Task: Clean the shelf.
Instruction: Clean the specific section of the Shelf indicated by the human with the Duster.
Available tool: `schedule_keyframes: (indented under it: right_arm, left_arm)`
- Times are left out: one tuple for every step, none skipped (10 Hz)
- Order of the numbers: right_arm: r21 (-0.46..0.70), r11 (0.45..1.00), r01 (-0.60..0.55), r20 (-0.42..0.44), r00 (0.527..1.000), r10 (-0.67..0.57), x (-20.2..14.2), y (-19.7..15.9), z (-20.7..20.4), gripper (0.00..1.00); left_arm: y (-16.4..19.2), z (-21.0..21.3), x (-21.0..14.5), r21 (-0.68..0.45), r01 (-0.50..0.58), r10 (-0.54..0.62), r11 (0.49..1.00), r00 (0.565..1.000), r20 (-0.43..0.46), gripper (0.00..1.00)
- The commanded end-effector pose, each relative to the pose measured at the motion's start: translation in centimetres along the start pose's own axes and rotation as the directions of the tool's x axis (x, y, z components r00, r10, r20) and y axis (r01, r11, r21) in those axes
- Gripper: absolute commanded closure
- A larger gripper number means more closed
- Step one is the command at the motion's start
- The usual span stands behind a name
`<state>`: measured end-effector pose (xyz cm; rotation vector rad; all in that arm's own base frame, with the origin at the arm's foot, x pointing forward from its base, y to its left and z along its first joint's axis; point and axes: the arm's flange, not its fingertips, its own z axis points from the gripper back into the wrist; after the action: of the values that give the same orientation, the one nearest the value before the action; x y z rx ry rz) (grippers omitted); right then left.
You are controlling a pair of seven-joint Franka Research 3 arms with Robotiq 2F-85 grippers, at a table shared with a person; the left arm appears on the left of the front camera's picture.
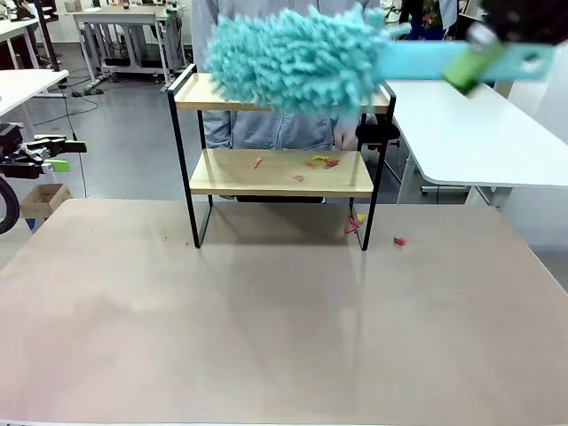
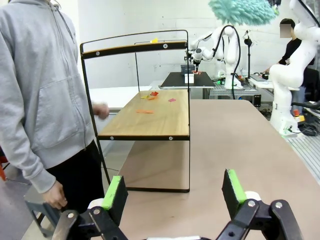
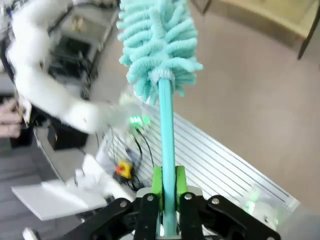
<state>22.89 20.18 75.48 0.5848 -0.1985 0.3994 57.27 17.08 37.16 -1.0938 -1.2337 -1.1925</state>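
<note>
My duster (image 1: 302, 58): shaggy cloth head, smooth plastic handle (image 3: 166, 145). The shelf (image 1: 231, 174) has matt pale wood boards in a thin black metal frame.

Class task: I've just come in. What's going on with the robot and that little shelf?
The right hand is shut on the handle of a teal microfibre duster, whose fluffy head is up by the top board of the shelf; contact is unclear. Red, orange and yellow scraps lie on the lower board, with a few more on the table by a front leg. The left hand is open and empty, off to the side. A person in a grey hoodie stands behind the shelf.
</note>
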Motion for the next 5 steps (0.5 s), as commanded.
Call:
schedule_keyframes:
  right_arm:
    - [0.025, 0.993, 0.113, 0.149, 0.982, -0.115, 3.5, 1.8, -0.9, 0.87]
    - [0.09, 0.991, 0.102, 0.144, 0.983, -0.114, 4.5, 1.4, -1.5, 0.87]
    - [0.012, 0.998, 0.058, 0.065, 0.996, -0.058, 2.0, 1.0, -0.4, 0.87]
    - [0.012, 0.998, 0.058, 0.065, 0.996, -0.058, 2.0, 1.0, -0.4, 0.87]
    - [0.012, 0.998, 0.058, 0.065, 0.996, -0.058, 2.0, 1.0, -0.4, 0.87]
  left_arm:
    - [-0.1, 0.0, 0.3, 0.001, 0.007, -0.007, 1.0, 1.0, 0.001, 0.0]
    - [-0.1, 0.0, 0.3, 0.001, 0.007, -0.007, 1.0, 1.0, 0.001, 0.0]
    - [-0.1, 0.0, 0.3, 0.001, 0.007, -0.007, 1.0, 1.0, 0.001, 0.0]
    - [-0.1, 0.0, 0.3, 0.001, 0.007, -0.007, 1.0, 1.0, 0.001, 0.0]
    - [-0.1, 0.0, 0.3, 0.001, 0.007, -0.007, 1.0, 1.0, 0.001, 0.0]
